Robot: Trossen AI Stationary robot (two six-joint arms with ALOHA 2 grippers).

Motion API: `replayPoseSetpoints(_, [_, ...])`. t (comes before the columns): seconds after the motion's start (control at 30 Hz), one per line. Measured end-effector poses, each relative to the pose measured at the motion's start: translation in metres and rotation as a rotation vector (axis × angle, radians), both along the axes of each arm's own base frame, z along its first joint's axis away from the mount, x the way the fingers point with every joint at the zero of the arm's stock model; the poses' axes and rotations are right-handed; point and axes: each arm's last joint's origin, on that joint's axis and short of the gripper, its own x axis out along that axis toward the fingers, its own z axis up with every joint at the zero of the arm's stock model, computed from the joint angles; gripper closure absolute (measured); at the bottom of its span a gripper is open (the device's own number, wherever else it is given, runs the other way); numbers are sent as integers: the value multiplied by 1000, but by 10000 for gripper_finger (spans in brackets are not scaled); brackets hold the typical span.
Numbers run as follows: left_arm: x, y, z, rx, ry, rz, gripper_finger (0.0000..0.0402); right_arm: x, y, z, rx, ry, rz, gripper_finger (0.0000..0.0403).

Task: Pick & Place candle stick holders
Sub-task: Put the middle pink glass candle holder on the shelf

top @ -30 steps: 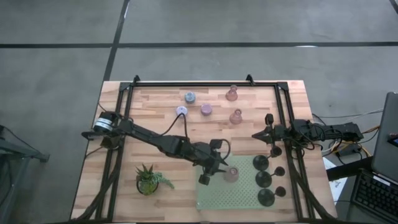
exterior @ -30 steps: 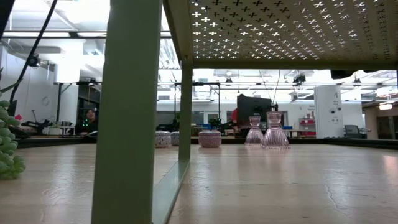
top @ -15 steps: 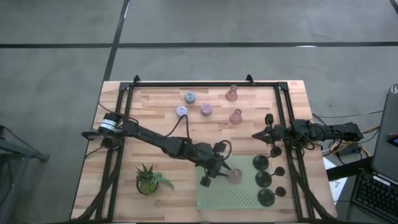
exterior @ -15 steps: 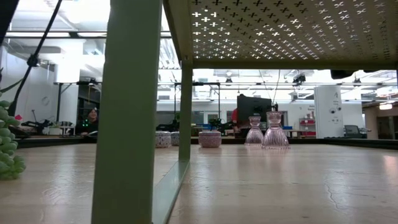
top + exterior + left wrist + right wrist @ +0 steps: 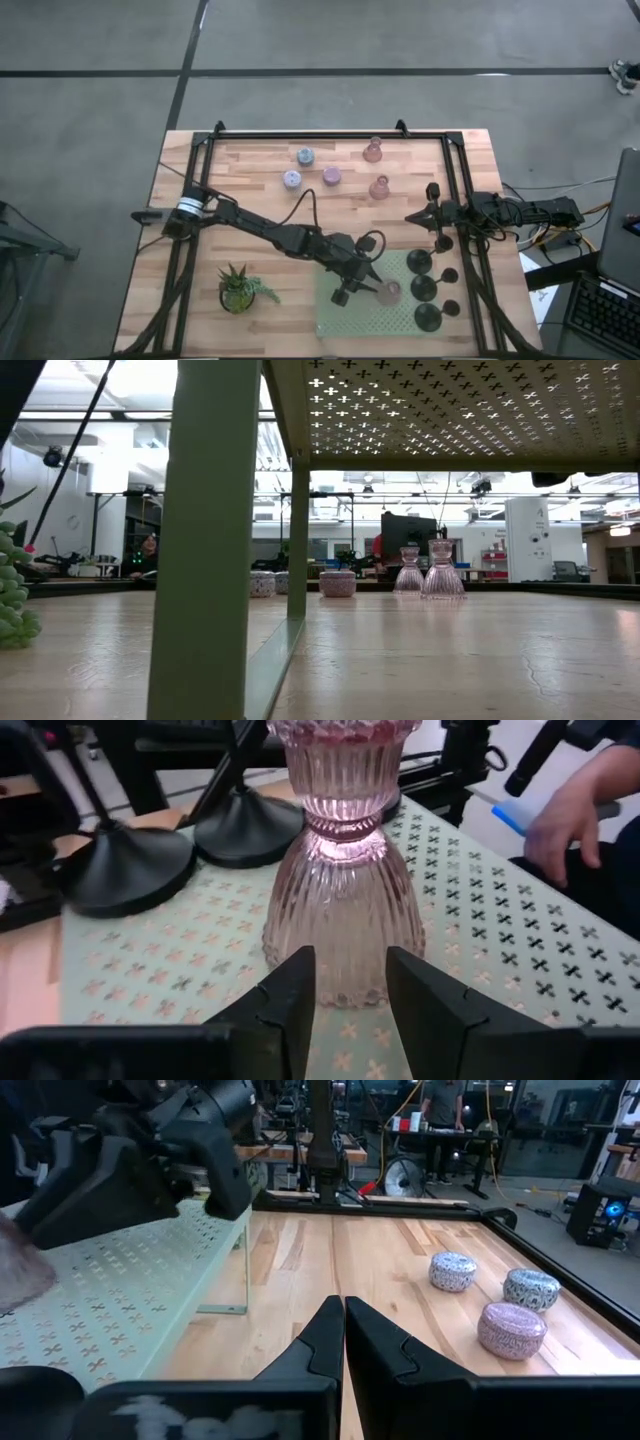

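Placing step, by the look of it. Pushing one pink holder (image 5: 345, 890) along with the left tool (image 5: 350, 975), fingertips against the near side of the wide bottom part. Standing up straight on the green rack (image 5: 500, 930). Right beside the three black holders (image 5: 425, 289) already lined up on the rack.

Next, most likely: check that the bottom sits flat on the rack. Pull straight back and up so as not to bump the glass. Keep away from the black holders too, since they are close and have thin stems.

Then back for more. Still waiting on the tabletop, well apart from the rack on its far side: two more pink holders (image 5: 380, 187) and three short round ones (image 5: 331, 176).

Looks like pink see-through glass, shaped like a bell. Wide at the bottom, thin in the middle, with a little cup on top. Covered in small ridges running up and down. Shiny and smooth, so probably slippery and easy to break.

Resting with the right tool (image 5: 345, 1312), fingers pressed together and holding nothing, just off the rack's right corner on the far side.
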Motion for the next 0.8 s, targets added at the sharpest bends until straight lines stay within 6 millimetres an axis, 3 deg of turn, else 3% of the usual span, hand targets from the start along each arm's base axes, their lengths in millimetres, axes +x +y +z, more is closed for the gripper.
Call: replayPoseSetpoints(0.8, [14,-5,7,-47,-53,-79,275,0,0,0,0,0,0,394])
